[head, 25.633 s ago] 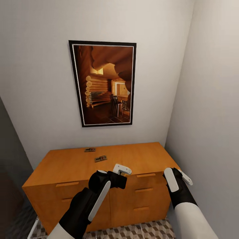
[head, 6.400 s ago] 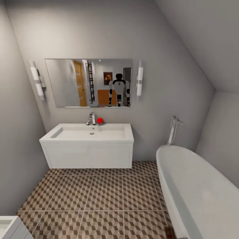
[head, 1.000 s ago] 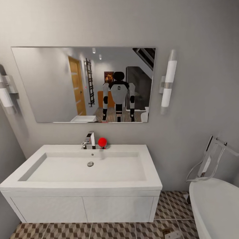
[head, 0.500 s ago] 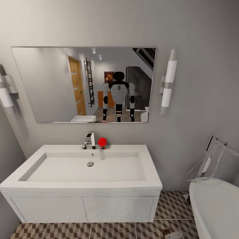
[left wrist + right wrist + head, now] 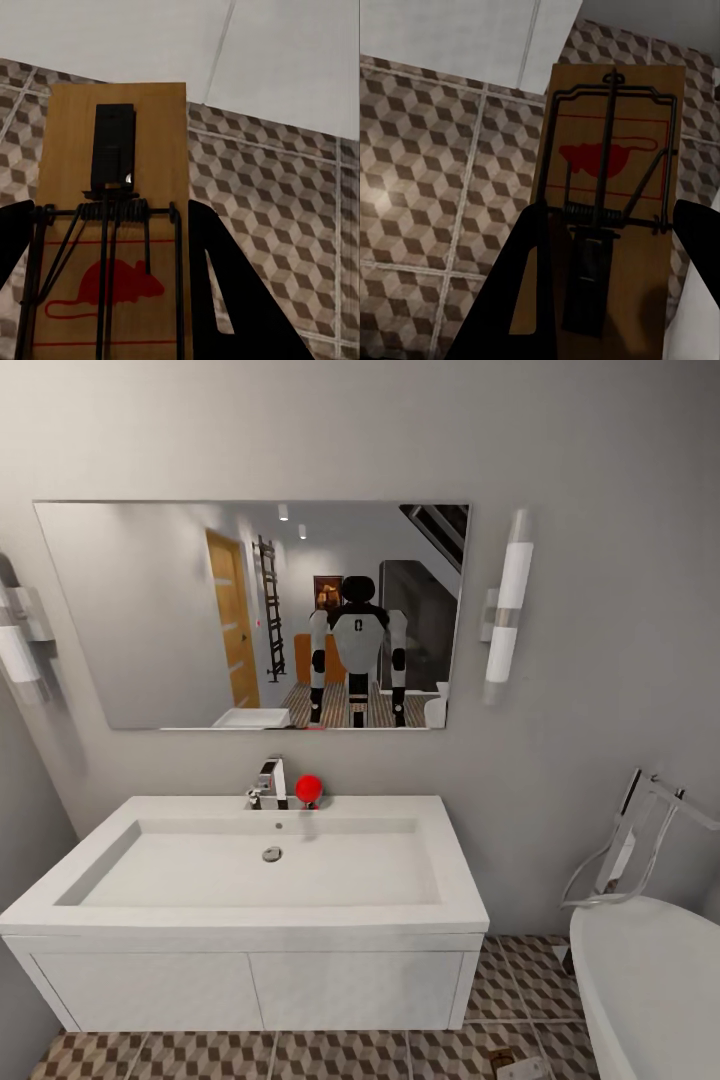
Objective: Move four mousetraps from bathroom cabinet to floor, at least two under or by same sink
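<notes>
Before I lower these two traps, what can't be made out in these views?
Head view: the floor under the sink, hidden by its cabinet front.
Head view: my right gripper holding the right mousetrap, cut off by the bottom edge.
Left wrist view: left mousetrap, near end cut off by the frame.
Right wrist view: right mousetrap, likewise.

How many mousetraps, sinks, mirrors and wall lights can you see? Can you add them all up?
mousetraps: 2
sink: 1
mirror: 1
wall lights: 2
Total: 6
</notes>
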{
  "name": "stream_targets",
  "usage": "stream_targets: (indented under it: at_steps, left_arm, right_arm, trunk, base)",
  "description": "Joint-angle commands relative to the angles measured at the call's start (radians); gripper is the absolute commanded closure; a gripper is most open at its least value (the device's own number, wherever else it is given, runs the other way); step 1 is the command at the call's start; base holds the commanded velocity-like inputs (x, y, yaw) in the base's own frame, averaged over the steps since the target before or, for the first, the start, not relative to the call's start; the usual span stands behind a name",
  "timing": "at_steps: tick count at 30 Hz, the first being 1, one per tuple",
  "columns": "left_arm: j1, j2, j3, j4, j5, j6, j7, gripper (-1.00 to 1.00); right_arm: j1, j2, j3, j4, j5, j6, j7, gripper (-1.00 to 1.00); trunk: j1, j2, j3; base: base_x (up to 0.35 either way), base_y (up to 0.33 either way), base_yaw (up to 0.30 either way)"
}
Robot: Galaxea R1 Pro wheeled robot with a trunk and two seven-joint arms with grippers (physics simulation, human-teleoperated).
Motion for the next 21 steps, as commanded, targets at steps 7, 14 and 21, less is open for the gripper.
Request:
stream_targets:
  at_steps: [7, 14, 21]
  left_arm:
    - [-0.001, 0.002, -0.003, -0.032, 0.008, 0.056, -0.003, 1.00]
    - [-0.001, 0.002, -0.003, -0.037, 0.010, 0.065, -0.002, 1.00]
    - [-0.001, 0.001, -0.003, -0.037, 0.010, 0.066, 0.003, 1.00]
  right_arm:
    - [0.000, -0.002, -0.004, 0.001, 0.010, -0.003, -0.002, 1.00]
    - [0.000, -0.003, -0.004, 0.002, 0.009, -0.003, -0.002, 1.00]
    - [0.000, -0.003, -0.003, 0.002, 0.009, -0.002, -0.002, 1.00]
  trunk:
    - [0.000, -0.001, 0.000]
    - [0.020, -0.036, -0.016]
    - [0.046, -0.085, -0.038]
  base:
    - [0.000, 0.000, 0.000]
    - [0.000, 0.000, 0.000]
    - [0.000, 0.000, 0.000]
